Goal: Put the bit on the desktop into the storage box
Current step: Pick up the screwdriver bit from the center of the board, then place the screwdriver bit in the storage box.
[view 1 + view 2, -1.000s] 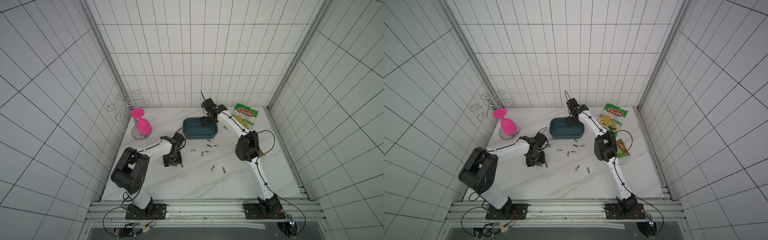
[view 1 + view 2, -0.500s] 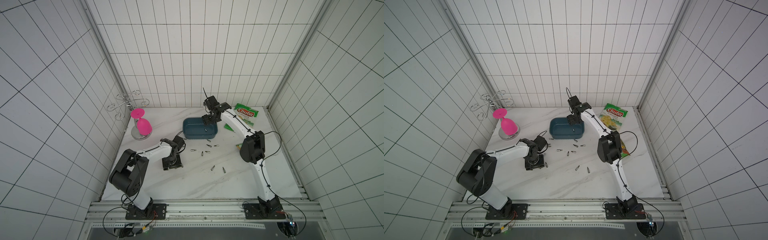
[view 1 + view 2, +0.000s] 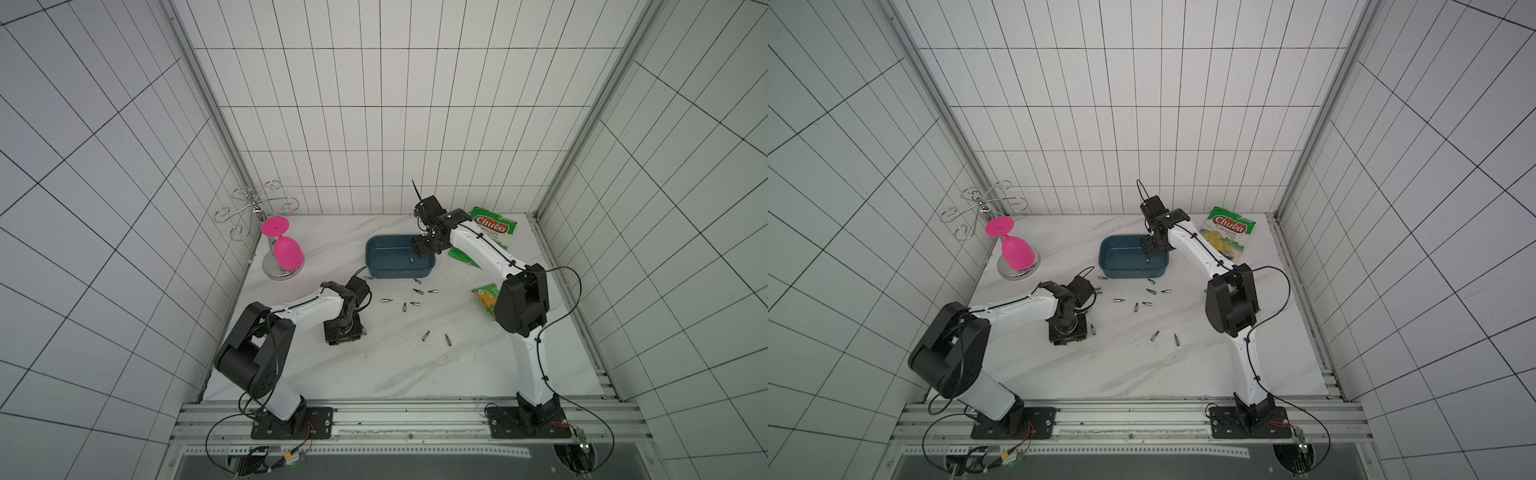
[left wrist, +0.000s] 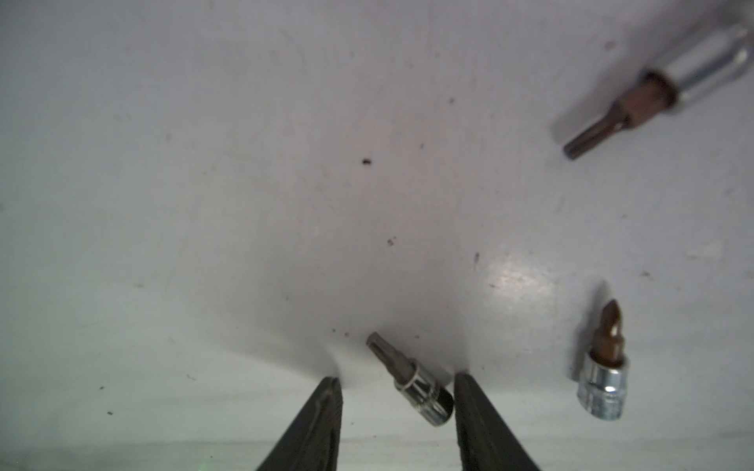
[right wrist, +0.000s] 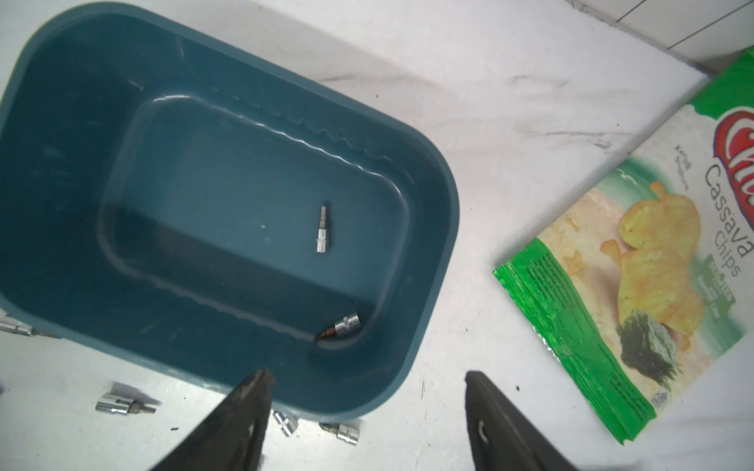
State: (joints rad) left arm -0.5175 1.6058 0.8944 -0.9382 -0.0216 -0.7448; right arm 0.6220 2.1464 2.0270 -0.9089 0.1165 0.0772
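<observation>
The desktop (image 3: 374,374) ends at tiled walls (image 3: 374,124) at 9, 12 and 3 o'clock and at an aluminium rail (image 3: 395,409) at 6 o'clock. Its widest bare stretch lies toward 6 o'clock, between the two arm bases. The storage box (image 3: 399,272) sits toward 12 o'clock of the middle, apart from the back wall. A chips bag (image 3: 492,230) lies at its 3 o'clock, and a pink glass (image 3: 284,249) stands upside down by a wire rack (image 3: 253,208) at its 9 o'clock. Just off the box's 6 o'clock wall lie several loose bits (image 3: 404,306), with a further pair (image 3: 425,335) nearer the rail. The left arm (image 3: 307,309) is folded low with its wrist bent straight down. This puts the left gripper (image 4: 395,379) at the marble, at 7 o'clock of the box. Its jaws are apart, straddling a bit (image 4: 420,387) that lies flat, close against one finger (image 4: 469,407) and clear of the other. The right arm (image 3: 478,249) reaches long toward the box. The right gripper (image 5: 367,377) hangs spread wide and empty above the box's 3 o'clock end, where two bits (image 5: 323,235) lie inside.
</observation>
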